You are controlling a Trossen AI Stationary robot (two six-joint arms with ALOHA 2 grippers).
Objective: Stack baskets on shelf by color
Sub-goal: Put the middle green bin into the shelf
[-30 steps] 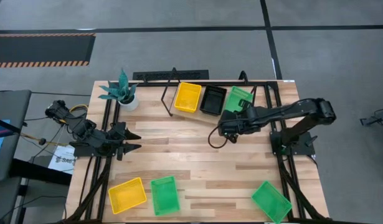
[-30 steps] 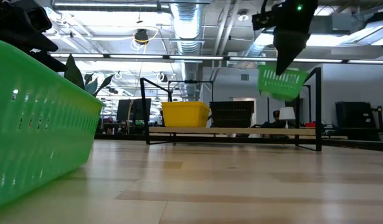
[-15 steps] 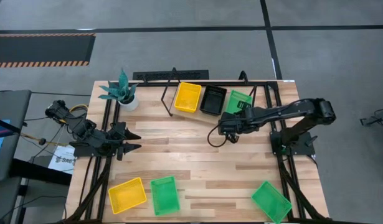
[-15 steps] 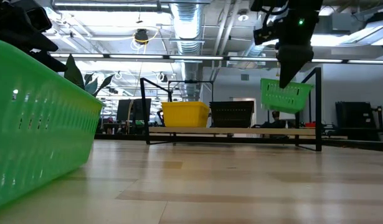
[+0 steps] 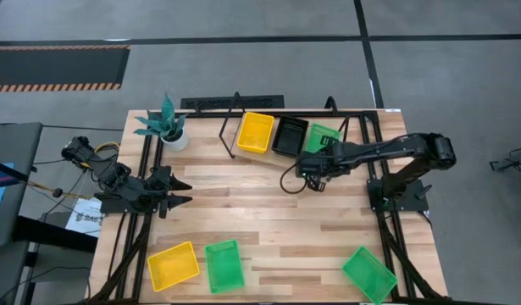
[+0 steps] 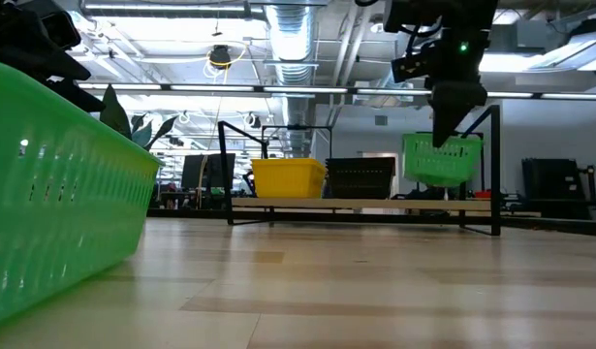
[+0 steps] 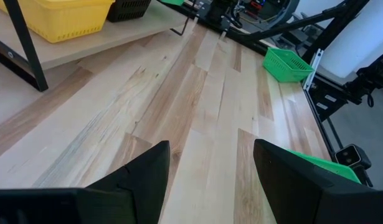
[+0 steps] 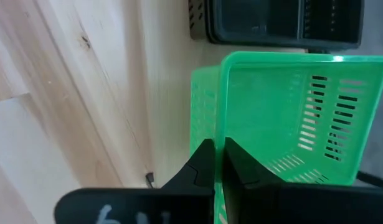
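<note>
On shelf [image 5: 243,155]: 2 baskets; tabletop: 3.

A slatted wooden table [image 5: 268,212] fills the frame's middle. At its top stands a shelf [image 5: 277,153] holding a yellow basket [image 5: 256,132] and black basket [image 5: 290,135]; the green basket [image 5: 322,135] seems just above it. A plant [image 5: 165,123] sits upper left; a yellow basket [image 5: 173,265] and two green baskets [image 5: 224,265] [image 5: 368,274] lie along the bottom.

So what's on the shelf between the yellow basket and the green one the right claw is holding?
A black basket, seen in the high and low views.
</note>
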